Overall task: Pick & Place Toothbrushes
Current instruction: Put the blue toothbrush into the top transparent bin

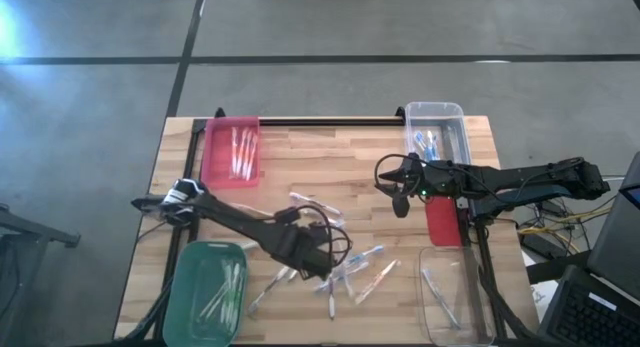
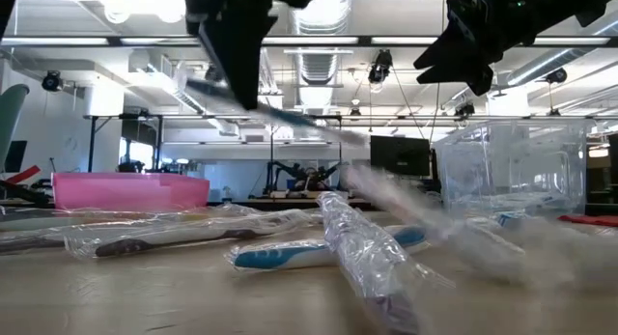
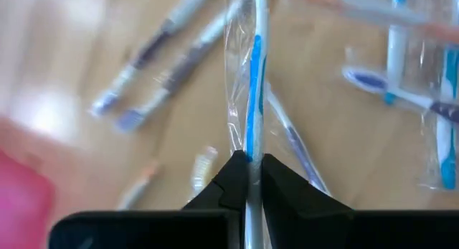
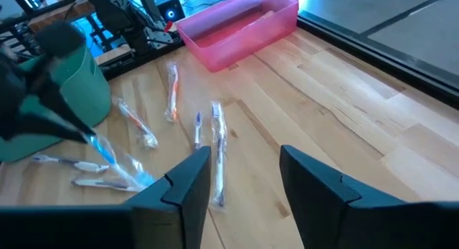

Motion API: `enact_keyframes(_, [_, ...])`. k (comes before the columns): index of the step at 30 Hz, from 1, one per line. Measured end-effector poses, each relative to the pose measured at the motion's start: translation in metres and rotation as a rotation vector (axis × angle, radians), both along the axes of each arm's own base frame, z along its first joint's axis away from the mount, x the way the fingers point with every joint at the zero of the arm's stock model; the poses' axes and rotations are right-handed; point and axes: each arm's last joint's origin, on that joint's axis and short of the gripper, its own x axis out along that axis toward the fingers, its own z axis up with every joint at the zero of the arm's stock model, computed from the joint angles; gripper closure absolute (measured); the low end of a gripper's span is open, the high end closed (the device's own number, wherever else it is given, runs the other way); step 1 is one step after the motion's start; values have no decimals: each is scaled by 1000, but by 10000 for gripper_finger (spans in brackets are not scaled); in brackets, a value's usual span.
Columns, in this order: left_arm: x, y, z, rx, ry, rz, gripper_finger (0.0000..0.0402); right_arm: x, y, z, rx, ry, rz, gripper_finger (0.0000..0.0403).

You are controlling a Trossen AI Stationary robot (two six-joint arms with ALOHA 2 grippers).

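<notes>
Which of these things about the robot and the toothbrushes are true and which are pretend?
1. The left gripper is pinching a blue toothbrush in a clear wrapper. True.
2. The right gripper is holding a toothbrush too. False: its fingers stand open with nothing between them.
3. The pink bin already has toothbrushes in it. True.
4. The green bin is at the far edge of the table. False: it sits at the near left corner, below the left arm in the high view.
5. Loose toothbrushes lie on the wooden table. True.
</notes>
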Motion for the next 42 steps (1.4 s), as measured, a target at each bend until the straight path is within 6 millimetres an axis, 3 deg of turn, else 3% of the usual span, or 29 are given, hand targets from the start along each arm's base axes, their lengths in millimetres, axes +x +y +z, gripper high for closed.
enact_keyframes(17, [-6, 15, 81, 345, -188, 73, 373, 1, 7, -7, -37, 22, 64, 298])
enact_keyframes(28, [-32, 30, 127, 517, -438, 156, 374, 7, 24, 5, -155, -166, 228, 335])
enact_keyframes(33, [-29, 31, 131, 521, -511, 121, 374, 7, 31, 7, -188, -271, 344, 350])
enact_keyframes(42, [-6, 34, 119, 454, -627, -42, 374, 7, 34, 9, -191, -315, 461, 368])
